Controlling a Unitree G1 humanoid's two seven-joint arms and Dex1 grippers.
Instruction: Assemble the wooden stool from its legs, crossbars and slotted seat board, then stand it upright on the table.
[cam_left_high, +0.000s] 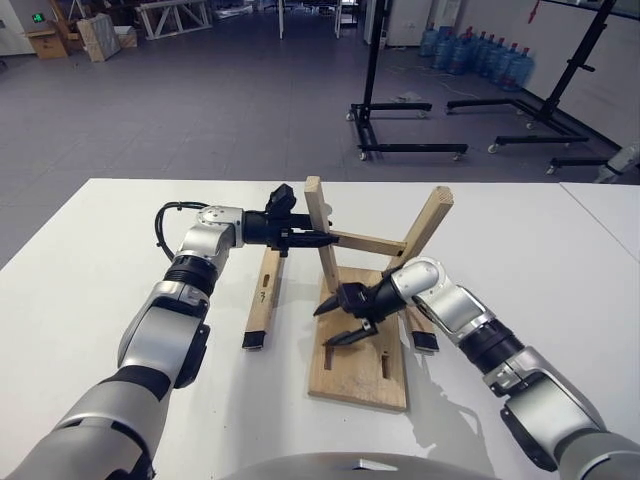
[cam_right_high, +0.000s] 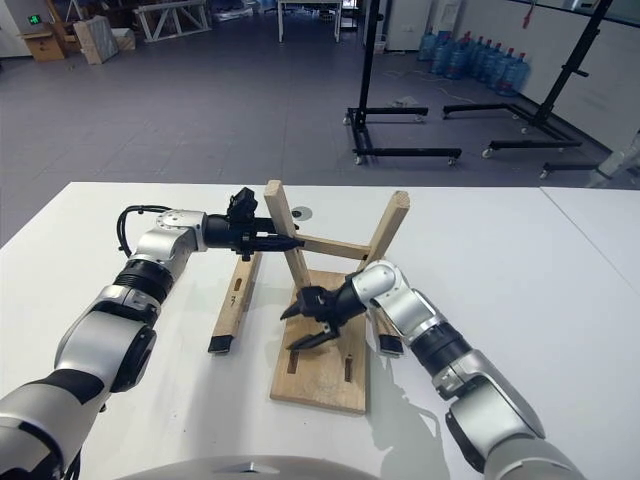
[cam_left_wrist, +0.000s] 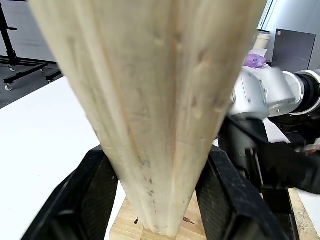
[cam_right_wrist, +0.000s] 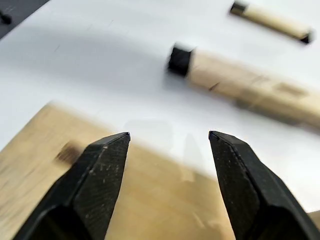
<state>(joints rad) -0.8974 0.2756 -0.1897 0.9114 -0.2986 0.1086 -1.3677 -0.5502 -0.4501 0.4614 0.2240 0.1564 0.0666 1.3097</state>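
**Left gripper (cam_left_high: 306, 240) clamped on upright leg (cam_left_high: 320, 225), right gripper (cam_left_high: 324, 328) spread above seat board (cam_left_high: 365, 378)**

On your white table (cam_left_high: 90, 250) the seat board lies flat. The upright leg stands on it, joined by a crossbar (cam_left_high: 366, 243) to a second leg (cam_left_high: 425, 228) that leans. A loose leg (cam_left_high: 263, 300) lies just left of the board. Your left fingers pinch the upright leg from both sides. Your right fingers are apart, hovering near its foot.

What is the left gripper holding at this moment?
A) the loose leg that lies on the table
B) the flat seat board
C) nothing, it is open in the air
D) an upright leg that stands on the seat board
D: the left gripper is closed around the upright leg, whose lower end rests on the seat board; the left wrist view shows a finger on each side of the wood.
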